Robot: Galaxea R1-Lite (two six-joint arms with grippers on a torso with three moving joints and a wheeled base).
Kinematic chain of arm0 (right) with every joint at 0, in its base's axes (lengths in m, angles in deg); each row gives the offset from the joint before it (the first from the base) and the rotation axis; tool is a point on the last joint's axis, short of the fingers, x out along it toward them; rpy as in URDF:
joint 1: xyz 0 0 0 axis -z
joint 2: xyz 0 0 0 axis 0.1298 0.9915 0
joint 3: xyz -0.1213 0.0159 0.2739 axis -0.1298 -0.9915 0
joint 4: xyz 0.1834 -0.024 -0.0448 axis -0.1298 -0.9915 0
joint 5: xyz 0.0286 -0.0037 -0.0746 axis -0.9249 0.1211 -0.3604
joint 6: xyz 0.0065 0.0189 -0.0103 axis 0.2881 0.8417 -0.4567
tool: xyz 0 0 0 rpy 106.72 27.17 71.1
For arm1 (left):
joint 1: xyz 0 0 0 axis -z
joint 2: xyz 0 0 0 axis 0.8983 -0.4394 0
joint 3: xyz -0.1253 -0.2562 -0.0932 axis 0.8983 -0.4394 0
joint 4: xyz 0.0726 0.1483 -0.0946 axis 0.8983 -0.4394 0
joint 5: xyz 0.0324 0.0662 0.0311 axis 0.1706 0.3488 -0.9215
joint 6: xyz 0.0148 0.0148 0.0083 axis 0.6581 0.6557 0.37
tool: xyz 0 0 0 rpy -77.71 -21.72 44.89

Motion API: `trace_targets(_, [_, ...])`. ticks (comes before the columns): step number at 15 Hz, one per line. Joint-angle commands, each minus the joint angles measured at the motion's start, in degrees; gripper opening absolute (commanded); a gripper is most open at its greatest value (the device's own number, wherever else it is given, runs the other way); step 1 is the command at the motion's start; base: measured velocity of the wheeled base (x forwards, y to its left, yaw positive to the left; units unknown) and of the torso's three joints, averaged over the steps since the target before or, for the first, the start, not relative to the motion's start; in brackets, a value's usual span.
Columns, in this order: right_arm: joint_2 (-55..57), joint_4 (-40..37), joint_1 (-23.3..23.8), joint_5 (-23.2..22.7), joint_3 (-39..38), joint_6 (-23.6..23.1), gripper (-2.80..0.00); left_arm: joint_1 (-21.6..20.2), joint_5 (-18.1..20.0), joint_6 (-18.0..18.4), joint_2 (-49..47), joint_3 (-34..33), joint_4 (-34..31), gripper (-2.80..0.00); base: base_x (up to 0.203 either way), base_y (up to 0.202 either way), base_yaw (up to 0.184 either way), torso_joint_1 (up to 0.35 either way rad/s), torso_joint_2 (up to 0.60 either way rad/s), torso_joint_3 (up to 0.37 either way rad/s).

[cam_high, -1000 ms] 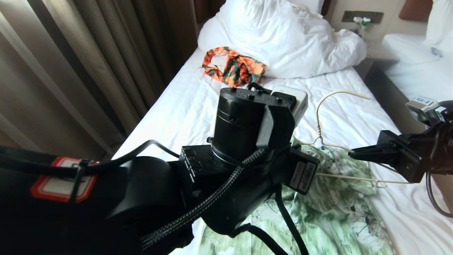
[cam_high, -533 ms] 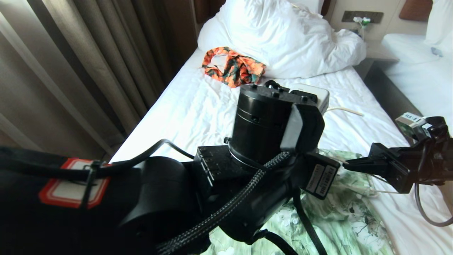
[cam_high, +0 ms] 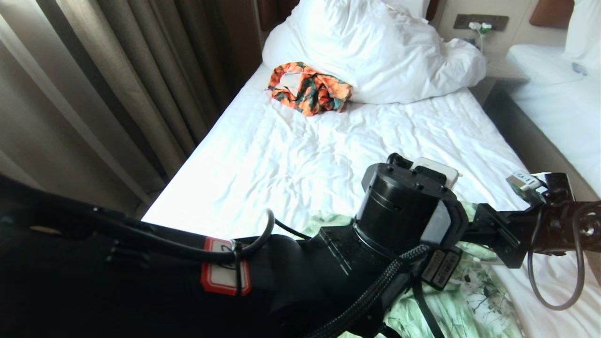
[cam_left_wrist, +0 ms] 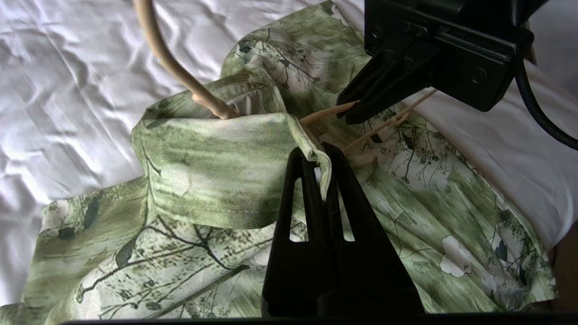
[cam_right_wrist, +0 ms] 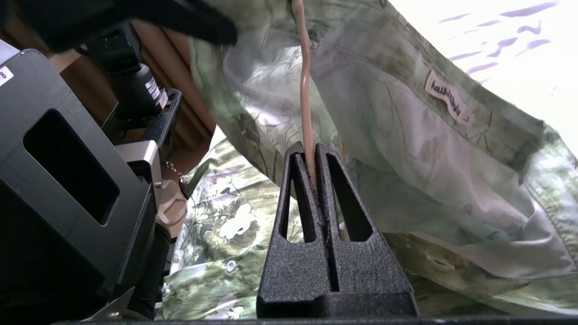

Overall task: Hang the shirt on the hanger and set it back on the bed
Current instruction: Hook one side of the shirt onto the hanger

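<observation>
Now, left gripper (cam_left_wrist: 319, 155): clamped tight on the shirt (cam_left_wrist: 212, 167) collar edge.
Right gripper (cam_right_wrist: 310, 158): pinched the hanger (cam_right_wrist: 305, 104) wire, shirt at its two o'clock.

Daylight, bright; sheet blown out upper right of right wrist view; bed (cam_high: 291, 155) evenly lit; dark arm foreground soft.

I see green floral shirt (cam_left_wrist: 216, 167) rumpled near foot edge of bed (cam_high: 300, 155), collar lifted; cream hanger (cam_left_wrist: 180, 72) threaded inside collar.
</observation>
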Motion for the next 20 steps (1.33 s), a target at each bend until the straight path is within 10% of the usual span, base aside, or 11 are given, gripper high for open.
trace_targets(1, [2.02, 0.29, -0.18, -0.49, 0.74, -0.24, -2.8, 0.25, -0.17, -0.04, -3.17, 0.28, 0.25, -2.8, 0.0, 0.0, 0.0, 0.0, 0.0, 0.0])
trace_targets(20, [3.23, 1.04, -0.42, -0.49, 1.02, -0.24, -2.8, 5.07, -0.36, 1.81, -13.5, 10.59, 0.42, -2.8, 0.0, 0.0, 0.0, 0.0, 0.0, 0.0])
